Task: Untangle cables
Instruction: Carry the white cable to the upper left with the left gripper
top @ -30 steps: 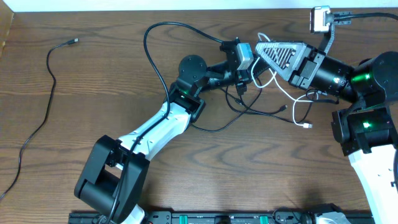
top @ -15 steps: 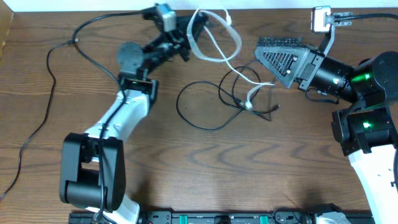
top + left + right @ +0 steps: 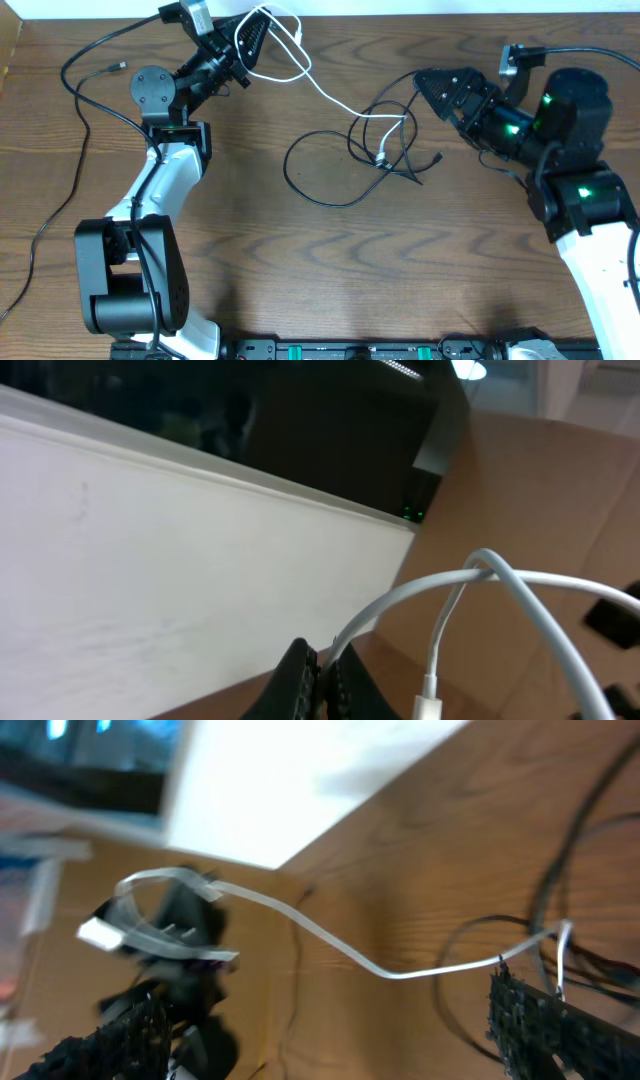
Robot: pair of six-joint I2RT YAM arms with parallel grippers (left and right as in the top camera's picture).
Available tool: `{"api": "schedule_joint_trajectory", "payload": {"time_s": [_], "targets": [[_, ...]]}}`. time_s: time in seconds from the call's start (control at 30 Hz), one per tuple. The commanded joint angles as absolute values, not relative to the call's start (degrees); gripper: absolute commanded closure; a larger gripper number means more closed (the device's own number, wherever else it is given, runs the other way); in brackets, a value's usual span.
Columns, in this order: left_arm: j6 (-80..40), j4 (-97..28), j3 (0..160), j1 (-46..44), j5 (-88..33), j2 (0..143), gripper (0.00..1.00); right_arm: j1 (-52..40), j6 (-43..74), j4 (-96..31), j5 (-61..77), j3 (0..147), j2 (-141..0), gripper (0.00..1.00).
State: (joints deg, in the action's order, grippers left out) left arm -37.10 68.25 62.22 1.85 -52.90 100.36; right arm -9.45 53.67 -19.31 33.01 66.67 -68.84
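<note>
The white cable (image 3: 325, 92) hangs stretched from my left gripper (image 3: 258, 38) at the table's back left down to the tangle of black cables (image 3: 385, 150) in the middle. It loops beside the jaws. In the left wrist view the left gripper (image 3: 322, 665) is shut on the white cable (image 3: 480, 572), and a white plug (image 3: 430, 705) dangles next to it. My right gripper (image 3: 432, 88) stands open just right of the tangle, holding nothing. In the right wrist view the white cable (image 3: 400, 970) runs above and between the fingers (image 3: 550, 1025).
A separate long black cable (image 3: 80, 110) lies along the left side of the table, its plug (image 3: 118, 67) near the back. A wide black loop (image 3: 318, 172) spreads left of the tangle. The back table edge runs just behind my left gripper.
My left arm has swung from the centre to the back left, drawing the white cable away from the right gripper. The right gripper has opened, let go and turned slightly.
</note>
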Motion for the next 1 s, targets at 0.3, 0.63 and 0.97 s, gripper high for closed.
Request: {"api": "schedule_joint_trajectory", "payload": {"time_s": [0.3, 0.63, 0.97], "targets": [[-40.4, 70.0, 62.7, 0.5, -62.2, 99.9, 0.93, -9.1, 49.7, -17.5, 22.6, 67.0, -90.7, 0.06], [-39.5, 69.9, 62.7, 1.0, -63.9, 99.9, 0.92, -8.5, 48.5, -13.5, 19.8, 67.0, -96.8, 0.99], [-30.1, 48.8, 62.7, 16.3, -63.4, 99.9, 0.92, -0.5, 43.3, -22.1, 19.6, 67.0, -96.8, 0.99]]}}
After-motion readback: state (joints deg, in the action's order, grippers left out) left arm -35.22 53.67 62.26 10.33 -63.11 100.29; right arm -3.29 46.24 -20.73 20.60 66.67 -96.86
